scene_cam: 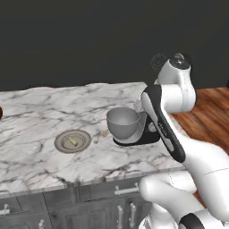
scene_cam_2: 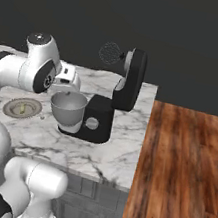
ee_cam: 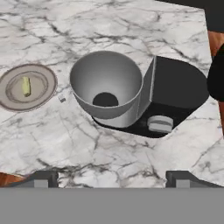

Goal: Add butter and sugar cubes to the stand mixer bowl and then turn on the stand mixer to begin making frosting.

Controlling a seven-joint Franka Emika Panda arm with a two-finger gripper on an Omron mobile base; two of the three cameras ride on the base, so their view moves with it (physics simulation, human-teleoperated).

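1 butter (ee_cam: 26, 86) stick is seen on the grey plate (ee_cam: 43, 93), beside the stand mixer bowl (ee_cam: 106, 85), near the counter's (ee_cam: 87, 144) middle; the gripper (ee_cam: 112, 178) fingers are spread wide, nothing held.

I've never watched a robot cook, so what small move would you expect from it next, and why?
Probably swing the open end effector toward the small pale-yellow butter stick on the round grey plate. The deep grey metal bowl looks empty, and nothing is held.

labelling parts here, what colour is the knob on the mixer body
Silver-grey, on the black mixer; the knob shows best in the right base view.
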